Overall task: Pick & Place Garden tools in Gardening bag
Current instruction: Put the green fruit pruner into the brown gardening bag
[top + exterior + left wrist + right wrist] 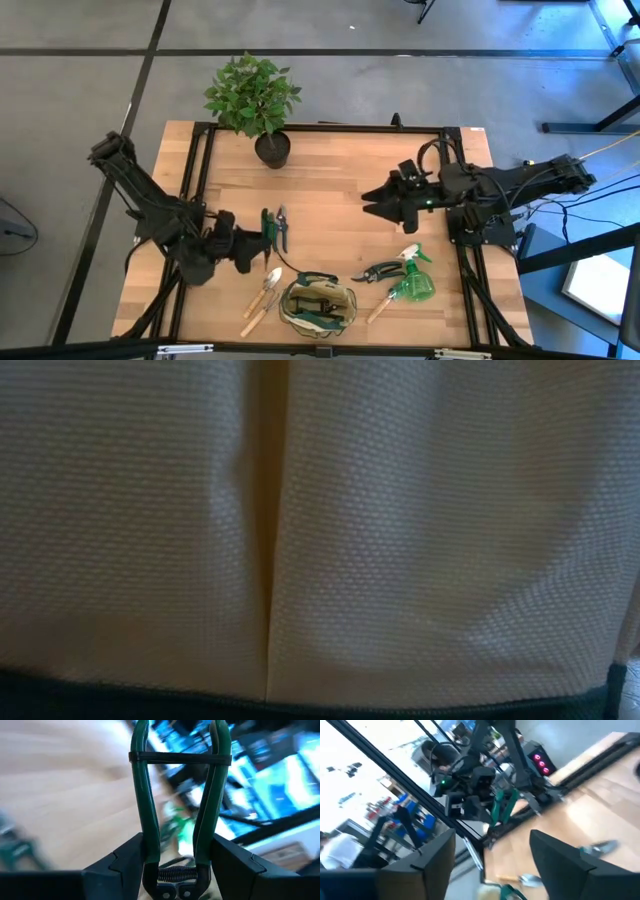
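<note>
Already the left tool (258, 238) was clamped on the green-handled shears (268, 226), held well above the bench (330, 180); the bag (318, 306) lay near, toward the front edge. Right tool (372, 201) hung apart, empty, farther off

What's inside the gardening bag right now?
Looking down into the gardening bag, only its own straps and handles show at its opening. Anything deeper is hidden by the bag's folds and handles.

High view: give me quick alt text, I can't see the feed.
The left gripper holds green-handled snips over the wooden table, behind and left of the gardening bag at the front edge. The right gripper hangs open and empty mid-table.
</note>
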Available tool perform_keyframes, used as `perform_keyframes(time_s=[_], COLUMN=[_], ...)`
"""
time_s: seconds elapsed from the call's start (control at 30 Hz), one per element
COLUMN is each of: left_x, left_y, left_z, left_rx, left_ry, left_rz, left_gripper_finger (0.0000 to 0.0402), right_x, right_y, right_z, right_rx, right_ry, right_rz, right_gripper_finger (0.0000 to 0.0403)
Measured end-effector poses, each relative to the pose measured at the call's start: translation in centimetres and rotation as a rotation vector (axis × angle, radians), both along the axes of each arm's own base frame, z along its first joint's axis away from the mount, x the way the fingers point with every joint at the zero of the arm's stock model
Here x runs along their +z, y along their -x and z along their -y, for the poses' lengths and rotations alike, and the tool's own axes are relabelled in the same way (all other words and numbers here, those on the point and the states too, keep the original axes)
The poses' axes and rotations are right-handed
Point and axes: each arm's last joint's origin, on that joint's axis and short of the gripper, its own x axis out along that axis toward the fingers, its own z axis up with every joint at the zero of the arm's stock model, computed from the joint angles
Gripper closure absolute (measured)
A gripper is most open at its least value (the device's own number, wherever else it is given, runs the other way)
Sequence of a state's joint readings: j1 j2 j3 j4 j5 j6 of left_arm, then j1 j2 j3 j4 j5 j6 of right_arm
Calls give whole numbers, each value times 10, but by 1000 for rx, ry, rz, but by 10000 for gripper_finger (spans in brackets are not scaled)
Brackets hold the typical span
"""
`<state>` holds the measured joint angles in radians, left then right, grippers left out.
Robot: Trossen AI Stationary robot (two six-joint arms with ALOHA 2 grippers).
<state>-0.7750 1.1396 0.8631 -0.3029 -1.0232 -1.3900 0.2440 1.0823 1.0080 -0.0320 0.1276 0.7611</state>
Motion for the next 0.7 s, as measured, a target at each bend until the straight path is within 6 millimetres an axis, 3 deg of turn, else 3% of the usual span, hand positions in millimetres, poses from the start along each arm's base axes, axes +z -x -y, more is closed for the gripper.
perform_keyframes(time_s=[0.17, 0.33, 0.5, 0.7], left_x=[26, 43, 53, 52], left_y=[-21, -35, -46, -61], left_z=[-8, -20, -28, -34], left_rx=[-52, -94, -170, -229], left_ry=[-58, -90, -97, -84], left_rz=[140, 255, 362, 429], left_gripper_finger=[211, 211, 211, 211], right_x=[-13, -22, -18, -1], right_y=[-31, -54, -66, -78], right_z=[-8, -15, -17, -16], right_rx=[18, 42, 12, -24], right_ry=[-112, -157, -160, -82], right_rz=[25, 87, 242, 254], right_gripper_finger=[92, 73, 73, 72])
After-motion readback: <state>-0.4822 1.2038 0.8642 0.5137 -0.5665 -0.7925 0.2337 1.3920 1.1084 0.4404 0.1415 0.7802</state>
